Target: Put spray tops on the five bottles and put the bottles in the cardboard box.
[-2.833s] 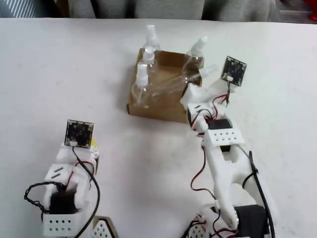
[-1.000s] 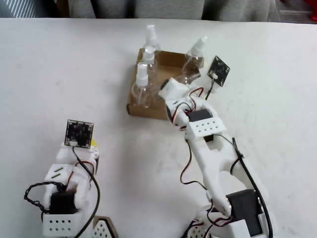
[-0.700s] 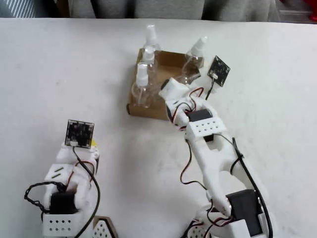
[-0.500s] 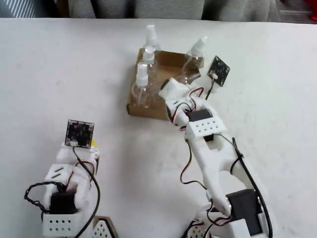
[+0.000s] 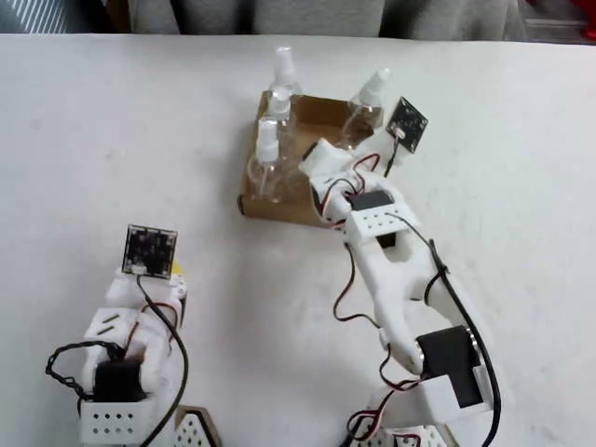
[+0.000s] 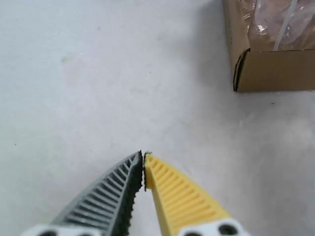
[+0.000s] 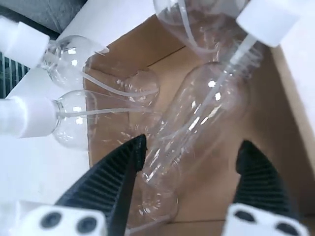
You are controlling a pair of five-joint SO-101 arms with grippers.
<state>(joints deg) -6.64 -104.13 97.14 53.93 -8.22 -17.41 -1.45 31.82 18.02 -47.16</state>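
A white table (image 5: pixel 140 121) carries everything, with the cardboard box (image 5: pixel 275 207) a little beyond its middle.

The right gripper (image 7: pixel 194 145) hangs over the near right part of the box with its jaws spread wide. They straddle the fifth bottle (image 7: pixel 197 118) without touching it. That clear bottle lies slanted on the box floor, its neck pointing to the far right corner. A white spray top (image 7: pixel 266 19) sits at that neck with its tube running down inside. Whether it is screwed fully home is hard to judge from this angle.

Nearly three seconds ago this arm stood at the right edge of the box with a tilted bottle at its jaws. It has since swung left across the box and pushed a little farther in during the last half second. By my reading the bottle has been let go inside.

Around it, three bottles (image 5: pixel 267 154) stand capped along the left side of the box. A fourth bottle (image 5: pixel 371 93) stands at the far right corner. That makes five in the box, so the task looks all but done, save for drawing the arm back and perhaps checking that last top.

The left gripper (image 6: pixel 144 162) has not stirred at the near left of the table. Its jaws are closed tip to tip on nothing, well apart from the box.
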